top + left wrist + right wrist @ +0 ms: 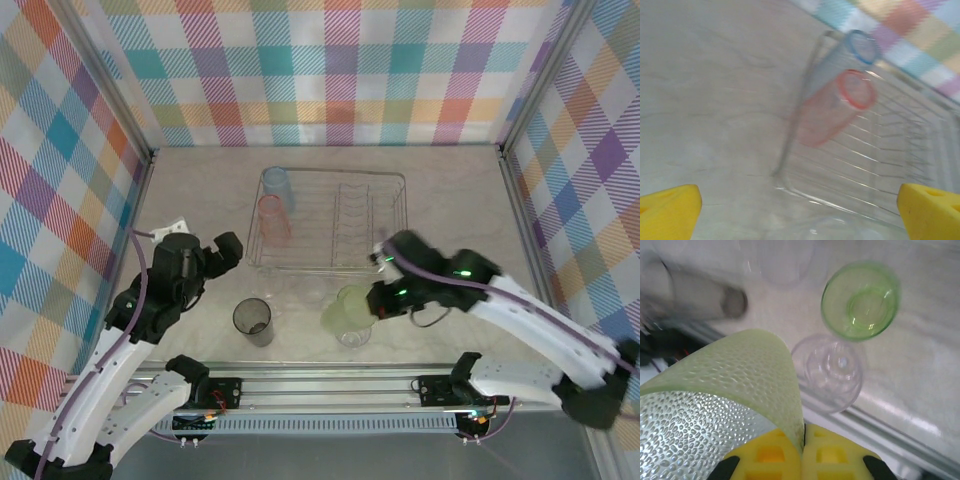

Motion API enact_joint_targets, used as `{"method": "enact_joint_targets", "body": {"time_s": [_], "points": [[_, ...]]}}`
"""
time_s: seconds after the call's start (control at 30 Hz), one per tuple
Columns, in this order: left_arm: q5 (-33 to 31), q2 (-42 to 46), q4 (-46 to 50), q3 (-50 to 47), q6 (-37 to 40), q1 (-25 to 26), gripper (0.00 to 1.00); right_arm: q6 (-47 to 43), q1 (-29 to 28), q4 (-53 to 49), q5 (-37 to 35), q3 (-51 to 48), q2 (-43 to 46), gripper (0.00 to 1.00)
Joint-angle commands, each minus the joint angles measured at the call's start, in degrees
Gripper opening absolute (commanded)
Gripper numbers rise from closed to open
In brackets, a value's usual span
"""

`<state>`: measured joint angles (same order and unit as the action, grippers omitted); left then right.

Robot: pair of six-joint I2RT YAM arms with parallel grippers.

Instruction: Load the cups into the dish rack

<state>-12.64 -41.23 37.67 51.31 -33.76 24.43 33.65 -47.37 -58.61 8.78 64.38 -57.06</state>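
The dish rack (385, 215) stands mid-table with a blue cup (277, 186) and a pink-red cup (273, 220) at its left end. The same blue cup (852, 55) and pink-red cup (832, 110) lie ahead of my left gripper (800, 220), which is open and holds nothing. It hovers left of the rack (880, 165). My right gripper (802, 432) is shut on the wall of a yellow-green cup (735, 385), lifted in front of the rack. Below it stand a green cup (861, 301) and a clear cup (827, 372). A smoky grey cup (253, 320) stands upright at the near left.
The metal rail (330, 385) of the arm bases runs close in front of the cups at the near edge. Plaid walls close in the table on three sides. A white camera mount is fixed on my left arm.
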Motion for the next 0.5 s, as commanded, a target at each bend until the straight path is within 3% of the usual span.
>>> {"method": "enact_joint_targets", "body": {"time_s": [0.0,0.1,0.2,0.33,0.47], "points": [[17.43,-1.57,-11.32,2.05,3.15,-0.69,1.0,-4.97,12.34,6.8,14.75,-1.06,5.64,0.0],[29.68,-5.39,-17.19,3.1,3.56,-0.7,1.0,-5.89,21.33,12.12,26.83,0.1,4.27,0.0],[40.21,-9.05,-22.23,4.38,2.65,-0.54,1.0,-3.64,26.19,20.2,37.22,0.33,0.8,0.0],[51.84,-11.46,-32.71,3.65,0.36,-0.17,1.0,2.34,28.55,34.79,47.05,-1.08,-3.06,0.0],[55.4,-12.26,-37.09,3.12,-0.16,0.57,1.0,6.06,28.4,42.24,50.31,-1.24,-5.98,0.0]]}}
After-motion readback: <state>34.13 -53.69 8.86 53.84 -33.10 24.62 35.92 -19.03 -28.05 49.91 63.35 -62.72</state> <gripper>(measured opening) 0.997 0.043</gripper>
